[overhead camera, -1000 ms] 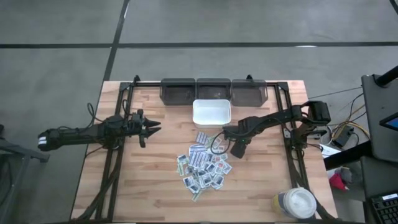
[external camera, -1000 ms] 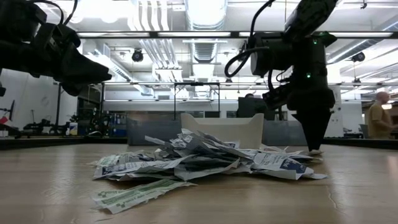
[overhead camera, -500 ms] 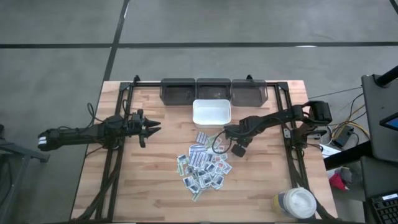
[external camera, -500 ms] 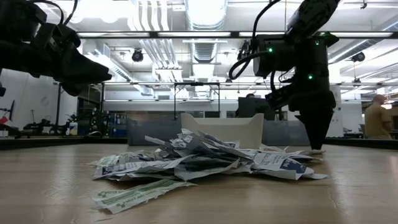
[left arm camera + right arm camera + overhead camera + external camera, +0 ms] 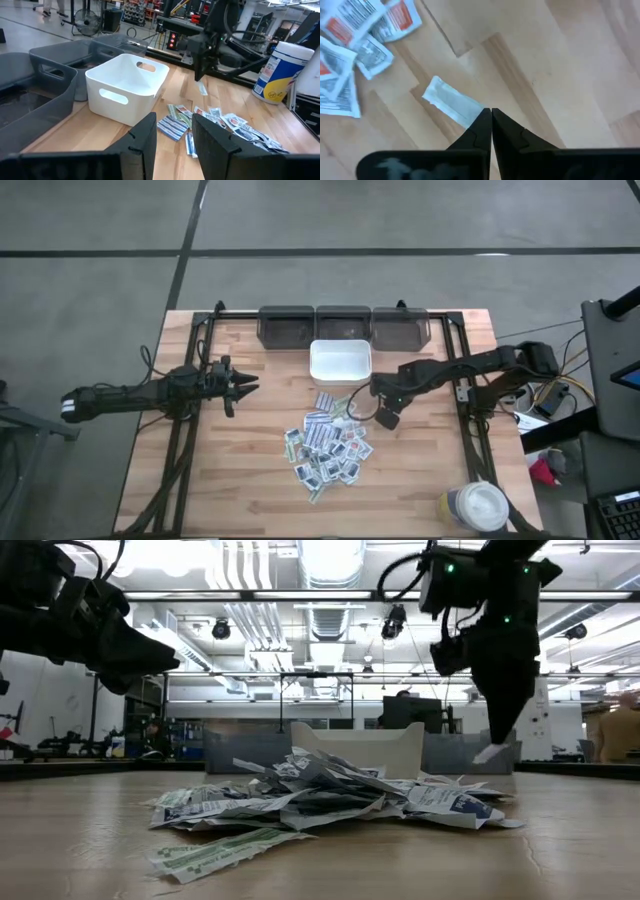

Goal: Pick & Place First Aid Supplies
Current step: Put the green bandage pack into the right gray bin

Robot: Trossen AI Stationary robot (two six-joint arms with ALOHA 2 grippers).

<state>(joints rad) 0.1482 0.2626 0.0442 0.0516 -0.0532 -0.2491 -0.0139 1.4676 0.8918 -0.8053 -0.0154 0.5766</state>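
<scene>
The first aid supplies (image 5: 326, 446) lie in a loose heap of small flat packets at the table's middle, seen also in the low view (image 5: 320, 798). My right gripper (image 5: 386, 417) hangs just right of the heap, pointing down, shut on one narrow pale strip (image 5: 451, 102) lifted off the wood. The strip also shows below the fingers in the low view (image 5: 491, 752) and the left wrist view (image 5: 202, 89). The white tray (image 5: 340, 361) stands behind the heap. My left gripper (image 5: 246, 385) waits open at the table's left, clear of everything. My right gripper pinches one end of the pale strip (image 5: 474, 115) between its two fingertips (image 5: 482, 125). The fingers come from above, pointing down. The strip sticks out slanting below the tips, clear of the table.
Three grey bins (image 5: 343, 326) stand in a row along the far edge behind the white tray. A round white-lidded jar (image 5: 479, 506) stands at the near right corner. Bare wood lies to the right of the heap and along the near edge.
My right gripper has risen from the tabletop beside the heap, and the pale strip has come up with it, lifted clear of the wood. The heap has stayed where it was.
</scene>
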